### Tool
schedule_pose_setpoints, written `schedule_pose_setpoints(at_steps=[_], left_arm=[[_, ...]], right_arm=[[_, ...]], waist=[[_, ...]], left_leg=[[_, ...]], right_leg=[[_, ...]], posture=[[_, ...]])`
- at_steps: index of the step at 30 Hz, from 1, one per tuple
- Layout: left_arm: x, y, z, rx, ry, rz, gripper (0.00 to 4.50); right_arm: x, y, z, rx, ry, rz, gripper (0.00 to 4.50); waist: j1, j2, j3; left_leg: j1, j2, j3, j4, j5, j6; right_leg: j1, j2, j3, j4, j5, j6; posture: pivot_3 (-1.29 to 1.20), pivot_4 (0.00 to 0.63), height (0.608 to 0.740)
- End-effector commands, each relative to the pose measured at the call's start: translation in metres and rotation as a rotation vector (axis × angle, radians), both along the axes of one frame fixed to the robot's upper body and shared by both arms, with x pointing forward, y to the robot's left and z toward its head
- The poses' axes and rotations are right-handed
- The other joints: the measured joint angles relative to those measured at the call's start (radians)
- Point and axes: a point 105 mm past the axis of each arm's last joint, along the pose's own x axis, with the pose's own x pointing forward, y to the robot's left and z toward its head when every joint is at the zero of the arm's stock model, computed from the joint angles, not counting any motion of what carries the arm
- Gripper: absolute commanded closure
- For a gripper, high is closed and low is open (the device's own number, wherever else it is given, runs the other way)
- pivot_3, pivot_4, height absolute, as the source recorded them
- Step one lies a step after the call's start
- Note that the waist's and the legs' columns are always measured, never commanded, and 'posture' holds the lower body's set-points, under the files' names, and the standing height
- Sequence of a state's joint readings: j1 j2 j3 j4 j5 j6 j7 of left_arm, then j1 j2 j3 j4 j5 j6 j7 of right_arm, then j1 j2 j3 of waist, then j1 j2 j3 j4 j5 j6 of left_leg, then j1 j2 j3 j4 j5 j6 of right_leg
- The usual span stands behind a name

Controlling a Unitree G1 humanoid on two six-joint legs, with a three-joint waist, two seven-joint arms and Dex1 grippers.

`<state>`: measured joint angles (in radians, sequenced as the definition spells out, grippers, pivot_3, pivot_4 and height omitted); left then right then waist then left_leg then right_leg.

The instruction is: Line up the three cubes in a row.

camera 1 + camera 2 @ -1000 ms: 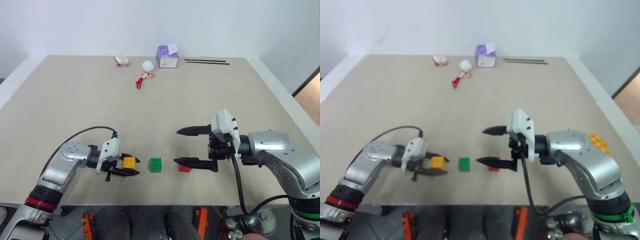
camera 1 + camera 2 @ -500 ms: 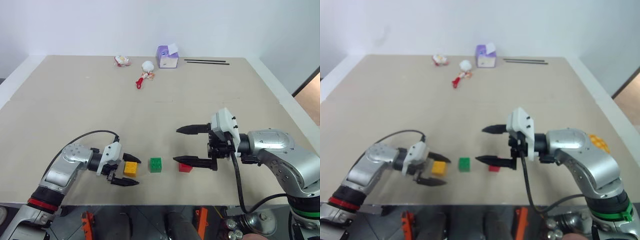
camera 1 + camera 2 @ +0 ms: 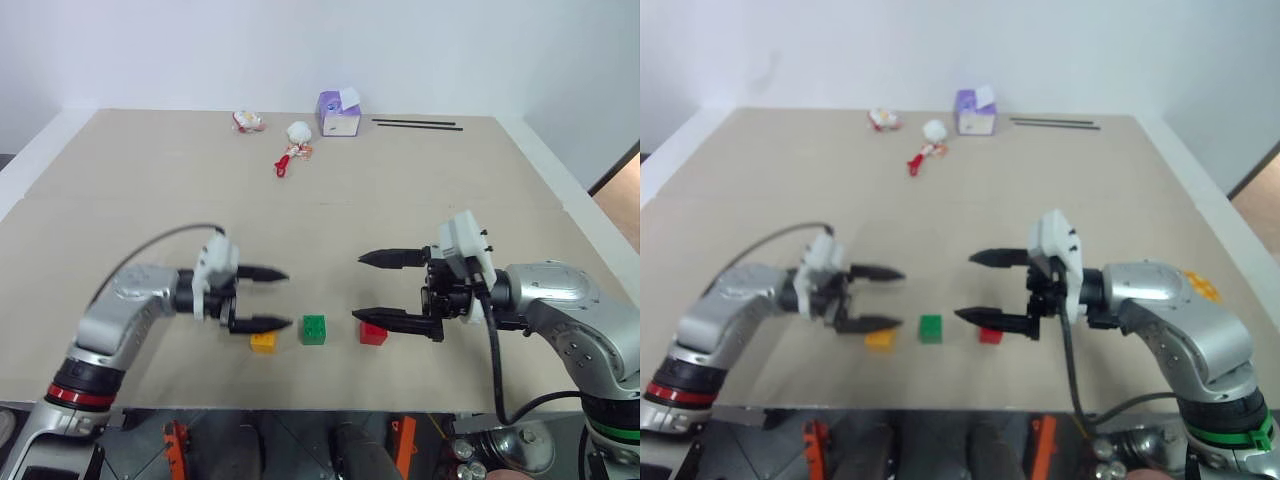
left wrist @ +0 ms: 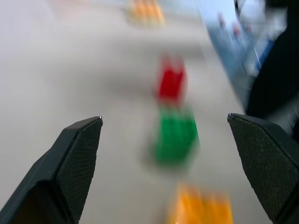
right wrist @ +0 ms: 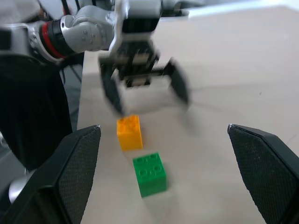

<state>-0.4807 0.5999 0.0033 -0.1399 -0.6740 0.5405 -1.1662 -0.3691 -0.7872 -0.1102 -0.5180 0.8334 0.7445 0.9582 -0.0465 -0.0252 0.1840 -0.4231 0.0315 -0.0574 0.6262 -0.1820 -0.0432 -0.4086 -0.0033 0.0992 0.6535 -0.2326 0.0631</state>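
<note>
With yellow-orange cube (image 3: pixel 264 342), green cube (image 3: pixel 313 329) and red cube (image 3: pixel 373 334) sitting lower-middle in a near-row, I figured both spread-open, empty-handed grippers, left gripper (image 3: pixel 272 298) and right gripper (image 3: pixel 366 288), should just lift clear without bumping anything.

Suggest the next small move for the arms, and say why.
Probably pull both arms clear and stop. The yellow-orange cube, green cube and red cube lie apart in a rough row on the table; the left gripper and right gripper are open and hold nothing.
</note>
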Motion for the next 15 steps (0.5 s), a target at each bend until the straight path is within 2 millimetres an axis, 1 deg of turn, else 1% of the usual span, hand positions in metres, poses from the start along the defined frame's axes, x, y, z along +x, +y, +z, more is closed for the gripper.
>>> schedule_pose_setpoints(at_steps=[1,2,4,5,6,8,10,13,15], left_arm=[[0.023,0.015,0.045,-0.238,0.023,0.261,0.05],[0.028,0.02,0.049,-0.271,0.027,0.327,0.05],[0.041,0.035,0.047,-0.333,0.046,0.492,0.05],[0.049,0.041,0.036,-0.29,0.003,0.616,0.05],[0.054,0.045,0.029,-0.269,-0.037,0.718,0.05],[0.067,0.053,0.013,-0.245,-0.087,0.915,0.05],[0.077,0.063,0.0,-0.246,-0.11,1.077,0.05],[0.088,0.081,-0.019,-0.185,-0.144,1.305,0.05],[0.091,0.088,-0.032,-0.163,-0.136,1.379,0.05]], right_arm=[[0.018,-0.017,0.015,0.119,-0.054,-0.175,0.0],[0.022,-0.02,0.015,0.137,-0.061,-0.219,0.0],[0.036,-0.027,0.009,0.2,-0.062,-0.354,0.0],[0.05,-0.033,0.002,0.243,-0.072,-0.48,0.0],[0.061,-0.037,-0.005,0.278,-0.083,-0.586,0.0],[0.076,-0.044,-0.019,0.338,-0.101,-0.769,0.0],[0.084,-0.054,-0.027,0.352,-0.175,-0.905,0.0],[0.096,-0.079,-0.037,0.379,-0.207,-1.118,0.0],[0.102,-0.088,-0.046,0.37,-0.211,-1.203,0.0]], waist=[[0.0,0.0,0.0],[-0.001,0.0,0.0],[-0.002,-0.001,-0.001],[-0.003,-0.001,-0.002],[-0.003,-0.002,-0.002],[0.0,-0.001,-0.002],[0.004,-0.001,-0.002],[0.004,-0.001,-0.002],[0.004,-0.001,-0.002]], left_leg=[[0.0,0.0,0.0,0.0,0.0,0.0],[0.001,0.0,-0.001,0.002,0.0,0.0],[0.001,0.0,0.0,0.001,0.0,0.0],[0.002,0.0,0.0,0.002,0.0,0.0],[0.002,0.0,0.0,0.001,0.0,0.0],[0.003,0.0,0.0,0.0,0.0,0.0],[0.002,-0.001,0.0,0.0,0.001,-0.001],[0.0,-0.003,0.0,0.0,0.003,-0.005],[0.0,-0.003,0.002,0.001,0.003,-0.005]], right_leg=[[0.001,0.0,0.0,0.0,0.0,0.0],[0.001,0.0,-0.001,0.0,0.001,0.001],[0.001,0.0,0.001,0.0,0.001,0.001],[0.001,0.0,0.001,0.0,0.001,0.001],[0.001,0.001,0.001,0.0,0.001,0.001],[0.001,0.001,0.003,0.001,0.001,0.001],[0.001,0.001,0.003,0.001,0.002,0.001],[0.0,0.0,0.004,0.001,0.004,0.003],[0.0,-0.001,0.006,-0.001,0.006,0.005]], posture=[[0.0,0.15,0.74],[0.0,0.15,0.74],[0.0,0.15,0.74],[0.0,0.15,0.74],[0.0,0.15,0.74],[0.0,0.15,0.74],[0.0,0.15,0.74],[0.0,0.15,0.74],[0.0,0.15,0.74]])
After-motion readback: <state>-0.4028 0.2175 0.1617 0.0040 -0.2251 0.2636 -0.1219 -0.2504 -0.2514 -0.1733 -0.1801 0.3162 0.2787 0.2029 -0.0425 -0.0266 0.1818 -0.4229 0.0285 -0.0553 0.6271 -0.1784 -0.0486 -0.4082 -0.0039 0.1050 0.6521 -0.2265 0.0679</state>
